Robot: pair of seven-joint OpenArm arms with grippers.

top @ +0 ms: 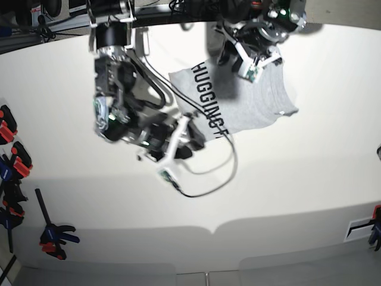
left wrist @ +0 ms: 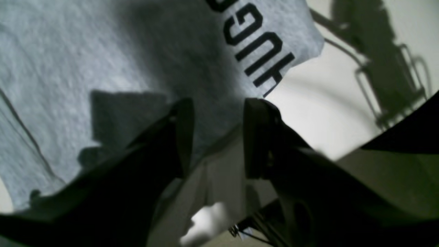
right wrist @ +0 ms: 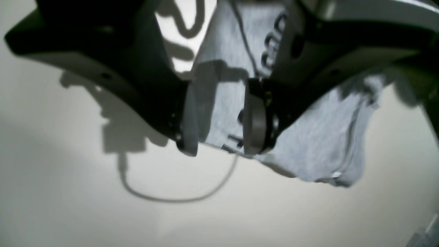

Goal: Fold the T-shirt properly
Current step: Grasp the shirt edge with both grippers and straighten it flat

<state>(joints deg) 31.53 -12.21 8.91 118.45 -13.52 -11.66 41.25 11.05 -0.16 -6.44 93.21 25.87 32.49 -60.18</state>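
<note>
The light grey T-shirt (top: 250, 101) lies partly folded at the back of the white table (top: 297, 179), its black lettering (top: 208, 110) running along its left edge. My right gripper (top: 197, 138) is open at the shirt's near-left corner. In the right wrist view its fingers (right wrist: 255, 120) straddle the lettered edge of the T-shirt (right wrist: 319, 137). My left gripper (top: 226, 55) is open over the shirt's far edge. In the left wrist view the left gripper (left wrist: 217, 137) has no cloth between its jaws, with the T-shirt (left wrist: 85, 51) and its letters (left wrist: 260, 51) just beyond.
A black cable (top: 208, 179) loops from the right arm over the table in front of the shirt. Several clamps (top: 53, 238) sit along the table's left edge. A marked corner (top: 360, 229) lies at the near right.
</note>
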